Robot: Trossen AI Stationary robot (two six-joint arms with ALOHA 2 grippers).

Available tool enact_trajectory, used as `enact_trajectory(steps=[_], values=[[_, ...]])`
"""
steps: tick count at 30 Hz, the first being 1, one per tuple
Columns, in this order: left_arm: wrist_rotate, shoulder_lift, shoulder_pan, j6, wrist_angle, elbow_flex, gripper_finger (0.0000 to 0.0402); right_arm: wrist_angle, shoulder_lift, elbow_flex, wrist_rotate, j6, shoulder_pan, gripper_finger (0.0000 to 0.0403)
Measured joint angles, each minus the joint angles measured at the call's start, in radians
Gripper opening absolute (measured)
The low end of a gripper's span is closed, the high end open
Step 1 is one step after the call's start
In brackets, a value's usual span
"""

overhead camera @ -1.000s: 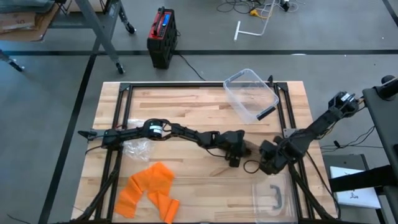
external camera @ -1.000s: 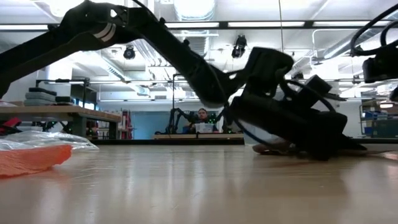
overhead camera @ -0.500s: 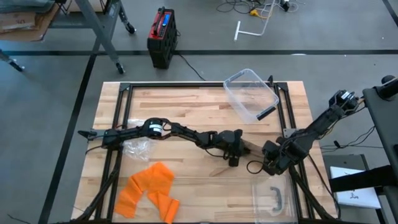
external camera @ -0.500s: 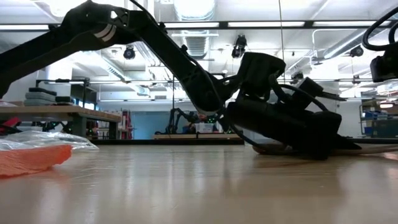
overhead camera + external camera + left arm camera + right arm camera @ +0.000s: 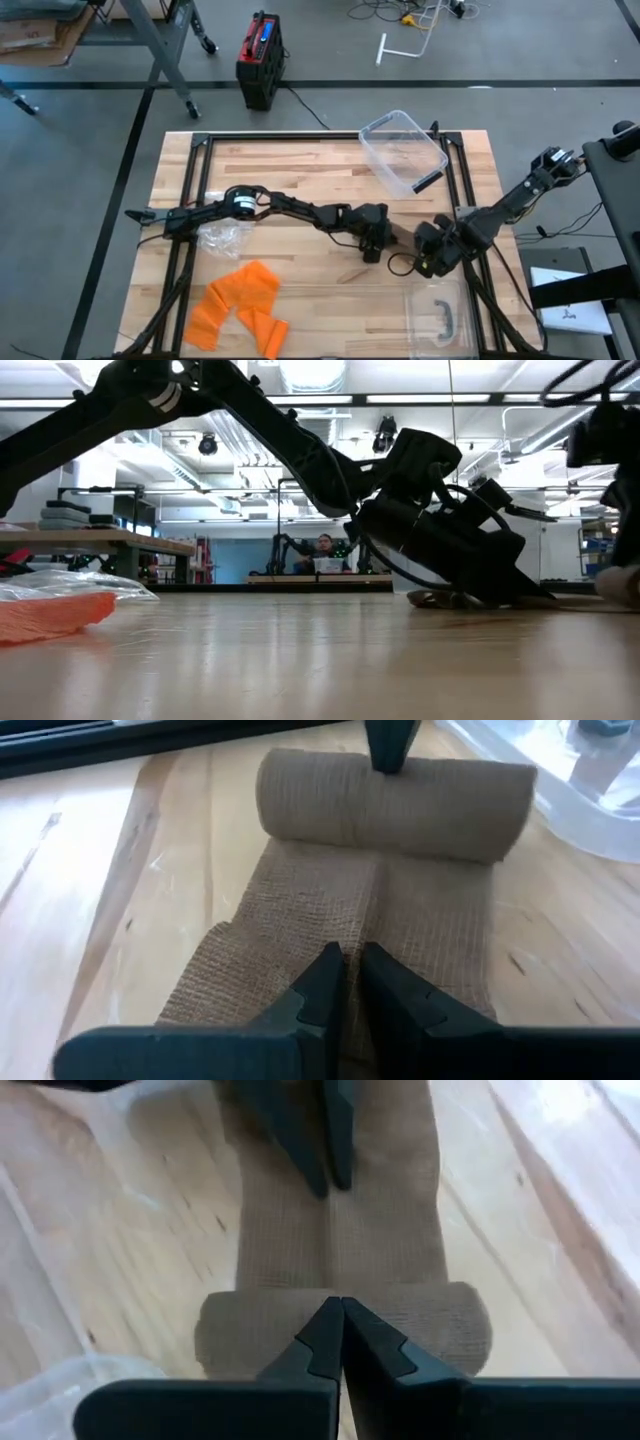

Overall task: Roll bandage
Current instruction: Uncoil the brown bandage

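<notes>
orange cloth (image 5: 240, 305): crumpled on the counter (image 5: 300, 180), well apart from both tools, beyond the left arm's base.
left tool (image 5: 347, 982): fingers nearly together, tips pressed down on the flat tail of the bandage (image 5: 390, 870), seemingly pinning it to the wood.
bandage: tan, partly rolled; rolled end lying just ahead of the left tool, flat tail running back beneath its tips; wedged between the two tools near the counter's middle.
right tool (image 5: 334, 1330): fingers fully shut, tips resting on top of the rolled end, facing the left tool across the strip.
clear bin (image 5: 405, 150): tipped, off past the right tool, well apart from the bandage.
clear lid (image 5: 440, 318): flat on the counter, near the right tool's near side.
step in hand: judged mid-roll, tail anchored, roll under the right tips.
next move: likely pushing the roll along the tail toward the left tool, keeping pressure even so the wraps stay tight and square.
</notes>
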Motion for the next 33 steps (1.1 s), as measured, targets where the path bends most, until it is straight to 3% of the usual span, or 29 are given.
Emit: enact_trajectory(steps=[5, 13, 19, 26, 33], values=[[-0.002, -0.01, 0.0, 0.002, -0.009, 0.0, 0.0036, 0.03, 0.0, 0.0, -0.005, -0.059, -0.082, 0.0014], [0.001, -0.01, 0.0, -0.002, -0.006, -0.001, 0.0036, 0.224, 0.073, -0.002, -0.056, -0.23, -0.228, 0.0118], [0.003, -0.01, 0.0, -0.003, -0.007, -0.001, 0.0036, 0.281, 0.202, 0.0, -0.078, -0.316, -0.327, 0.0163], [-0.009, -0.012, -0.001, 0.021, -0.044, -0.003, 0.0036, 0.229, 0.178, -0.001, -0.121, -0.271, -0.271, 0.0176], [-0.01, -0.017, 0.009, 0.038, -0.083, -0.016, 0.0036, 0.059, 0.119, 0.003, -0.126, -0.164, -0.153, 0.0176]])
